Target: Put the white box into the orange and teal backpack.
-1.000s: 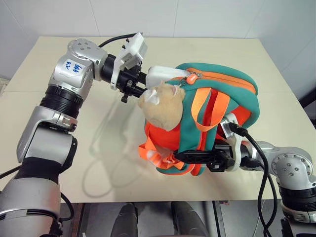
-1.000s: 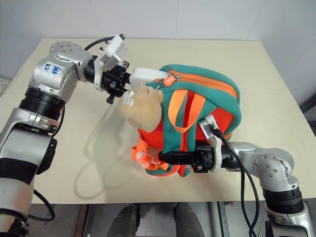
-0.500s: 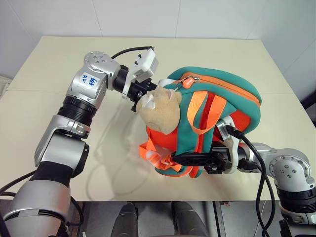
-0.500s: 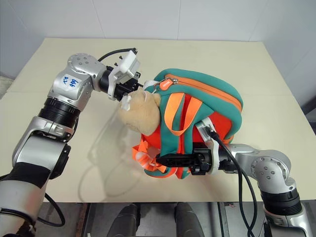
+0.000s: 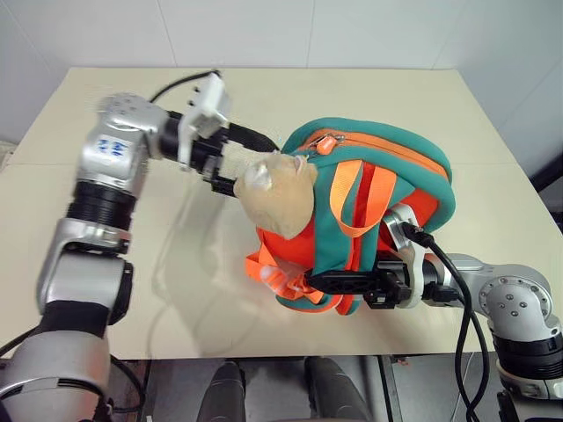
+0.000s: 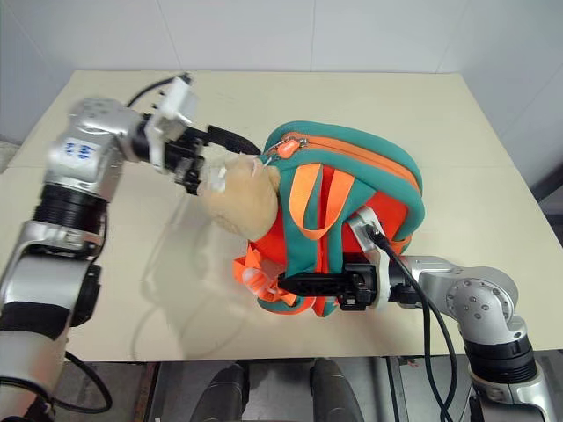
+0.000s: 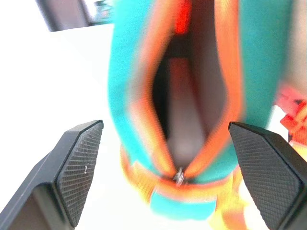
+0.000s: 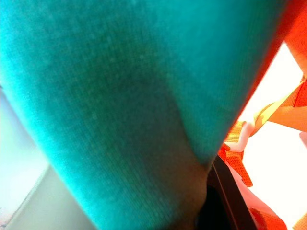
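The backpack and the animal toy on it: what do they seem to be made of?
The backpack: soft matte fabric, probably a stretchy knit; the right wrist view shows a fine weave on the teal, and the shell bulges and sags. Its straps look like flat woven webbing. The toy: tan plush, with a fuzzy, dull surface.
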### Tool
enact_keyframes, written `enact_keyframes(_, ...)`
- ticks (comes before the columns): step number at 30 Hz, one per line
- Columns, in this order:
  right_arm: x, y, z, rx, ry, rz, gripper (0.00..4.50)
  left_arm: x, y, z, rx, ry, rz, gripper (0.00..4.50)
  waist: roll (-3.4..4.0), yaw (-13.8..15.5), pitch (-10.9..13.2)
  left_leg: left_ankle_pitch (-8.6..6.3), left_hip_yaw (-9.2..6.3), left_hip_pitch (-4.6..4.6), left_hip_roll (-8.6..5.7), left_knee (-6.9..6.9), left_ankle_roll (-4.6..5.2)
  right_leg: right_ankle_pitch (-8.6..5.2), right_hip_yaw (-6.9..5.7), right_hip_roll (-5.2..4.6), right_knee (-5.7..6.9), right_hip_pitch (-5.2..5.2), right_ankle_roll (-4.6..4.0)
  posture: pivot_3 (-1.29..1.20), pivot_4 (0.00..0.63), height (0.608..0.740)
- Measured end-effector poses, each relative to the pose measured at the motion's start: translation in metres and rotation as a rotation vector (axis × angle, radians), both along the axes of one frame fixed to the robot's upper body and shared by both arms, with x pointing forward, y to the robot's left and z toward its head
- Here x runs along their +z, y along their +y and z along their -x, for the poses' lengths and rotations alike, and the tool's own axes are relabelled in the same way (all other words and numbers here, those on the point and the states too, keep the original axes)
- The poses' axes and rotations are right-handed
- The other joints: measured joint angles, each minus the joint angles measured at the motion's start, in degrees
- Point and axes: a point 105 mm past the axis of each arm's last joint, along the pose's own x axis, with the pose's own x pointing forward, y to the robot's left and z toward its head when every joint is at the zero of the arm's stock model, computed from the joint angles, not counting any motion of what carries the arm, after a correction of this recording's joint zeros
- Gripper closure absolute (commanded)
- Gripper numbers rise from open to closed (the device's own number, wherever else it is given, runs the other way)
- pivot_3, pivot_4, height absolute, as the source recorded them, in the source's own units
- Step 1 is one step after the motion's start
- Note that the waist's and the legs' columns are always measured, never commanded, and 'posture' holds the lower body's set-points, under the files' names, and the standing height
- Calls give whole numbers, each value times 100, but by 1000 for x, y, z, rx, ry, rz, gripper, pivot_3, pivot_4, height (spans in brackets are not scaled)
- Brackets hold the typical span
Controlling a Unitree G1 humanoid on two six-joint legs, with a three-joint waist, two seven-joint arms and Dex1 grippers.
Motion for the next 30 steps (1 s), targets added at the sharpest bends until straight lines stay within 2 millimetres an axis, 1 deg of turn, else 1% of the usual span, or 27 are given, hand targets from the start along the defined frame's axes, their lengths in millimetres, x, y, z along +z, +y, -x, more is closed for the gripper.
enact_keyframes(3, 0, 0, 0, -2, -3, 0, 4356, 12, 8, 10, 2, 36, 57, 34, 0, 22, 0, 0, -9, -3, 0, 0, 0, 0, -7, 0, -1, 1, 0, 0, 150, 740)
enact_keyframes(5, 0, 0, -1, -1, -4, 1, 4356, 20, 9, 24, -34, 69, 97, 34, 0, 11, 0, 0, -10, -4, 1, -1, 0, -2, -7, -1, -1, 3, -1, 0, 150, 740)
enact_keyframes(7, 0, 0, -1, 0, -5, 2, 4356, 22, 4, 41, -98, 121, 118, 34, 0, 7, 0, 0, -12, -2, 1, -1, 0, -3, -8, 0, 1, 3, -2, 0, 150, 740)
enact_keyframes(10, -1, 1, -2, 0, -7, 7, 4356, 19, -5, 60, -182, 187, 116, 34, 0, 8, 0, 2, -13, 1, 1, 2, -3, -3, -10, 0, 8, 3, -3, 0, 150, 740)
enact_keyframes(15, -2, 2, -2, 4, -3, 12, 4356, 18, -16, 81, -280, 226, 99, 34, 0, 0, 0, 3, -14, 3, 0, 6, -3, -2, -10, 1, 10, 5, -3, 0, 150, 740)
enact_keyframes(22, -2, 2, -3, 5, -5, 11, 4356, 18, -20, 84, -308, 241, 112, 34, 0, 7, 0, 3, -13, 2, 0, 5, -4, -2, -10, 2, 5, 5, -3, 0, 150, 740)
enact_keyframes(26, -2, 2, -3, 4, -6, 11, 4356, 15, -23, 84, -308, 216, 83, 34, 0, 4, 0, 3, -14, 2, 0, 3, -4, -3, -10, 2, 4, 5, -3, 0, 150, 740)
enact_keyframes(29, -2, 3, -3, 1, -9, 8, 4356, 11, -29, 83, -317, 209, 70, 595, 0, 11, 0, 3, -13, 2, 0, 5, -4, -2, -10, 2, 4, 6, -3, 0, 150, 740)
enact_keyframes(30, -2, 3, -4, 0, -9, 8, 4356, 10, -30, 83, -321, 208, 67, 881, 0, 10, 0, 3, -13, 2, 0, 5, -4, -2, -10, 1, 4, 6, -3, 0, 150, 740)
